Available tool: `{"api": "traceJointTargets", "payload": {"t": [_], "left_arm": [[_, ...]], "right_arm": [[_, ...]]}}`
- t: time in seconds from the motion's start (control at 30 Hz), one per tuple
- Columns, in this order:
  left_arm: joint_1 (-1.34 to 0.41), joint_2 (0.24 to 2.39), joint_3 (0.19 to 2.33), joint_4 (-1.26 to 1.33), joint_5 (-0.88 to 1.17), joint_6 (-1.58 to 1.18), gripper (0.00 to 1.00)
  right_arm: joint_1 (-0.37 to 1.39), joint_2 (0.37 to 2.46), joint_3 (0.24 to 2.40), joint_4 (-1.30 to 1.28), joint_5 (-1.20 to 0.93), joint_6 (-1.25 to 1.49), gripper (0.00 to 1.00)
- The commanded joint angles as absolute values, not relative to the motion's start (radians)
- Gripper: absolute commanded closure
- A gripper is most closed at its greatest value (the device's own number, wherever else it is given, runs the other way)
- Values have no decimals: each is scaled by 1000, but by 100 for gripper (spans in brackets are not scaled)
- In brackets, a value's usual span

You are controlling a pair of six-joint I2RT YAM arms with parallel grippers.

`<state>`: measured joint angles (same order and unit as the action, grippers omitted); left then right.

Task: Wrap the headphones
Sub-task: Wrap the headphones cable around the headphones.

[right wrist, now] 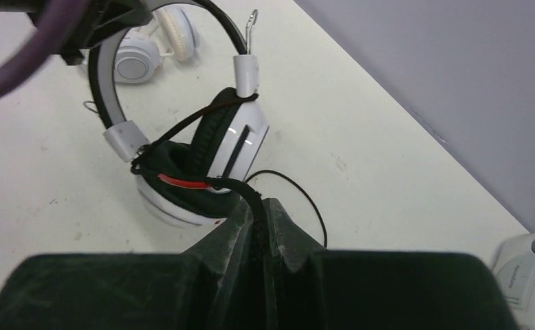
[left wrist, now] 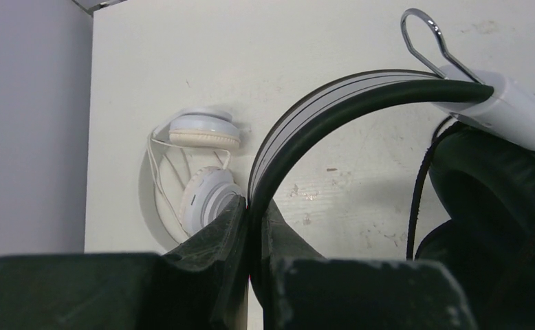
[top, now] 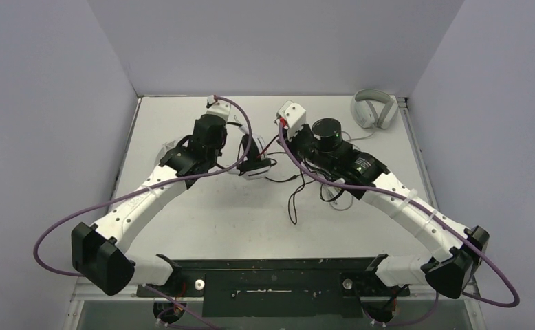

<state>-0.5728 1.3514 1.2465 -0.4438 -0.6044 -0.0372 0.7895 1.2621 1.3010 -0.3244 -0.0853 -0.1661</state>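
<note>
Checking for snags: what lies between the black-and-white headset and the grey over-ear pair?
Bare table, apart from a loop of black cable beside the black-and-white headset, up to the grey over-ear pair; the right wrist view shows it.

free: near table (top: pixel 216 230) | blocked: centre, headset (top: pixel 254 168), loose cable (top: pixel 293 206) | far-right corner: grey headphones (top: pixel 373 108)

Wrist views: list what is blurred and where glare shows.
Left wrist view: the left gripper's fingers are dark and soft, the white headphones read sharp, and the metal loop of the black-and-white headset glints. Right wrist view: the purple cable at top left is a blur, the right gripper's fingers are soft, the headset is sharp.
</note>
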Motion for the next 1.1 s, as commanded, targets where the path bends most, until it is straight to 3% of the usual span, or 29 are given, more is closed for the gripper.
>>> {"api": "traceJointTargets", "payload": {"t": [0.0, 0.33, 0.53, 1.07], "left_arm": [[-596, 1230, 1204, -328, -452, -7, 100], [-617, 1160, 1235, -475, -136, -106, 100], [-617, 1141, 1265, -503, -12, -208, 100], [-614, 1171, 1470, -593, 115, -564, 100]], "right_arm": [[719, 1295, 1342, -279, -127, -166, 100], [601, 1363, 1307, -199, -291, -102, 98], [528, 1357, 1198, -62, -431, -33, 89], [476, 1293, 856, 443, -627, 142, 83]]}}
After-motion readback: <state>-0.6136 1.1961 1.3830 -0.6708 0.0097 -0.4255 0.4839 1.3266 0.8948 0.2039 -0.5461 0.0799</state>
